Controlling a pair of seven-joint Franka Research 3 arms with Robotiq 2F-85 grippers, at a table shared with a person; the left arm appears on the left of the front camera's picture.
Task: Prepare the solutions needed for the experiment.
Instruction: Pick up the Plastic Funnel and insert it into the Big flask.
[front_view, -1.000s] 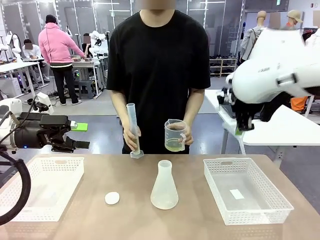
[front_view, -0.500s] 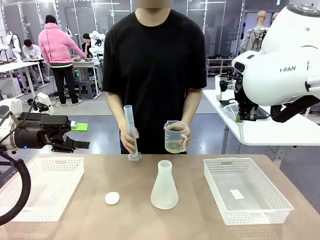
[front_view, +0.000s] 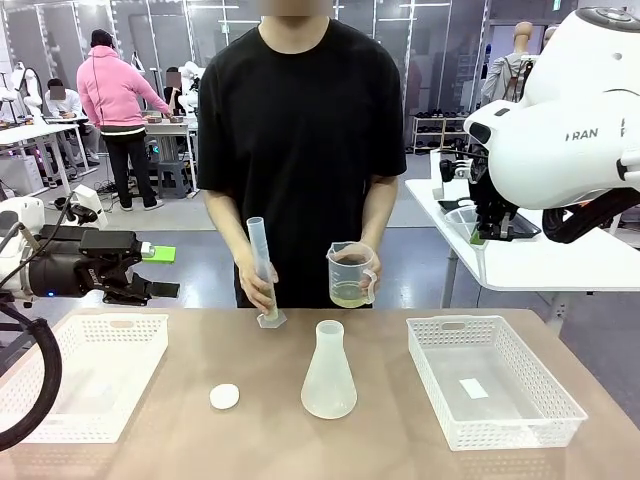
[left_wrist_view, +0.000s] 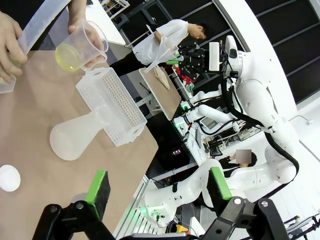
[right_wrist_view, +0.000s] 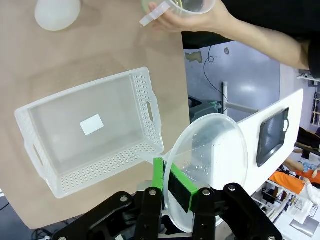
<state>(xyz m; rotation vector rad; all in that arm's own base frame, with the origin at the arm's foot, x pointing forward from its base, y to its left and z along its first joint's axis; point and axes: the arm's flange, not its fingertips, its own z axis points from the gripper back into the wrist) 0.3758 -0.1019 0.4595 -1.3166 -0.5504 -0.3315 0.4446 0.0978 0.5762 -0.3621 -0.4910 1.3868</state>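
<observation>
Right end effector (right_wrist_view: 172, 186) is clamped on a clear funnel (right_wrist_view: 212, 155); left end effector (left_wrist_view: 159, 186) is spread open. Solution (front_view: 348, 292) is held in the person's jug (front_view: 350, 262); pouring into the flask (front_view: 328, 378) is probably needed next.

My right arm (front_view: 560, 130) is fat glossy white shells with rounded joints, grey "RAN" lettering (front_view: 581, 134) on the side, and a black cable (front_view: 590, 215) looped underneath. My left arm (front_view: 60, 272) shows a black wrist block with white casing behind it and a thick black hose (front_view: 45, 385) curving off below. Left gripper (left_wrist_view: 157, 184) and right gripper (right_wrist_view: 172, 186) look the same: black linkage fingers, silver pivot screws (left_wrist_view: 233, 201), bright green pads (left_wrist_view: 97, 186) with black rubber faces.
</observation>
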